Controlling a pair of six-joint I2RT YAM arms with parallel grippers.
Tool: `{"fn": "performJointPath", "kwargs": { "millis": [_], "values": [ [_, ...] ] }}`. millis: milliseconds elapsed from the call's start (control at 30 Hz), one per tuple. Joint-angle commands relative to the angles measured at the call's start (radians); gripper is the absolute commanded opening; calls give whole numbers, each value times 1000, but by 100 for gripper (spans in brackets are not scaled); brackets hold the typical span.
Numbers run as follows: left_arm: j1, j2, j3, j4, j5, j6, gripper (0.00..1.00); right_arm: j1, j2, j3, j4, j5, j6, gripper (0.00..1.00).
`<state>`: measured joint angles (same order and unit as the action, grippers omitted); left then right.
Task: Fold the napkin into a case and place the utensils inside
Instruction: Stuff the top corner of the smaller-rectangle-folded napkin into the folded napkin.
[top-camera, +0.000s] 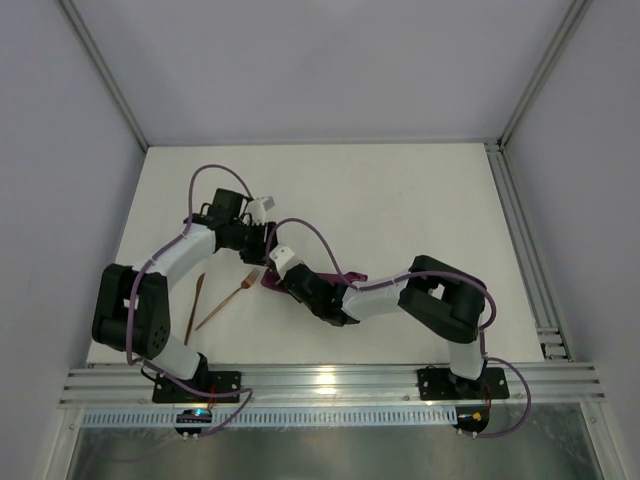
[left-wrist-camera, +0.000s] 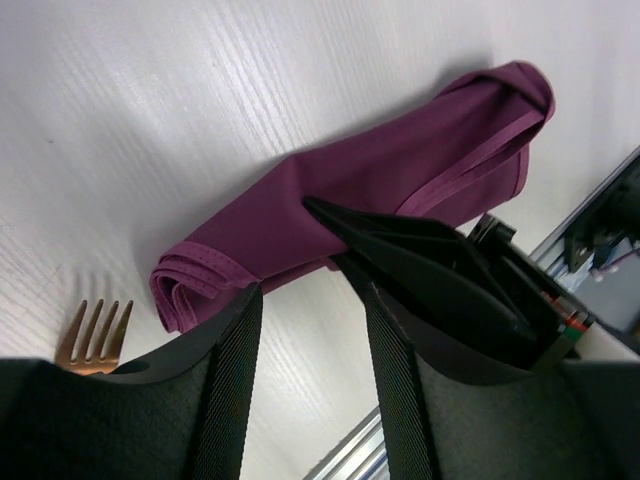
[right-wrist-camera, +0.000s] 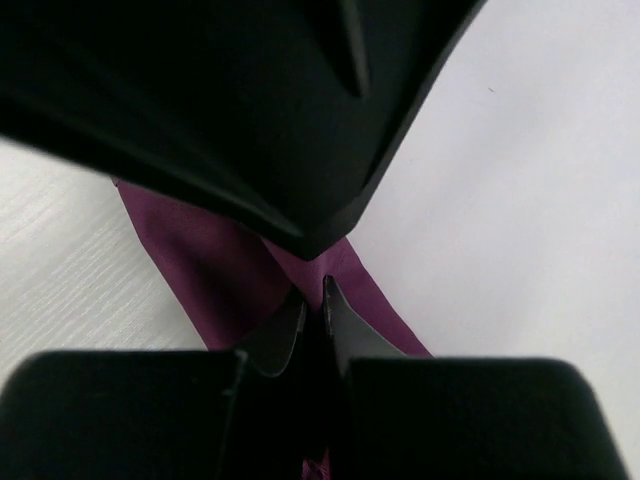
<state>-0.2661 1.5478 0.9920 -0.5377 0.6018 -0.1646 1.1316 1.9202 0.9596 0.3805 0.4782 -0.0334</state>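
- The napkin (left-wrist-camera: 400, 170) lies on the white tabletop (top-camera: 400, 200), folded into a narrow plum-purple oblong with layered hems showing at both ends.
- From above, most of it is hidden under the two arms, which meet near the middle of the tabletop. Only small purple patches show on either side of the right wrist.
- The left tool (left-wrist-camera: 308, 300) stands spread, with bare tabletop showing in the gap between its two ribbed fingers (left-wrist-camera: 232, 400).
- It hangs just beside the long near edge of the napkin. Its left fingertip sits just beside the rolled end, and nothing is caught between the fingers.
- The right tool (right-wrist-camera: 312, 298) is pressed together, its tips pinching purple cloth. A sliver of the fabric shows down in the slot between the fingers.
- In the left wrist view, this right tool shows as a black wedge. Its point rests on the napkin about halfway along, at the edge nearest the left tool.
- In the right wrist view, the dark body of the left tool fills the upper part of the frame, directly over the cloth.
- A copper fork (top-camera: 235, 293) lies on the tabletop just left of the napkin's rolled end. Its tines point toward the cloth but do not touch it.
- A second slim copper utensil (top-camera: 193, 308) lies further left, beside the left arm, apart from the fork.
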Motion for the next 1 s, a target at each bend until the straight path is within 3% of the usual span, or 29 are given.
{"fn": "performJointPath", "kwargs": {
  "millis": [0,400,467,733,967],
  "values": [
    [-2,-40,-19,82,1,-179,48,5,8,21,12,-38,3,3],
    [-59,-67,-122,232,-100,-401,50,-20,-30,-19,41,-87,26,3],
    [-102,-72,-118,245,-134,-401,51,-21,-30,-19,41,-92,27,3],
    [-105,41,-115,243,-160,-406,55,-26,-35,-25,46,-92,32,3],
    [-67,25,8,167,-103,-395,56,-61,-38,-38,40,-142,92,3]
  ]
}}
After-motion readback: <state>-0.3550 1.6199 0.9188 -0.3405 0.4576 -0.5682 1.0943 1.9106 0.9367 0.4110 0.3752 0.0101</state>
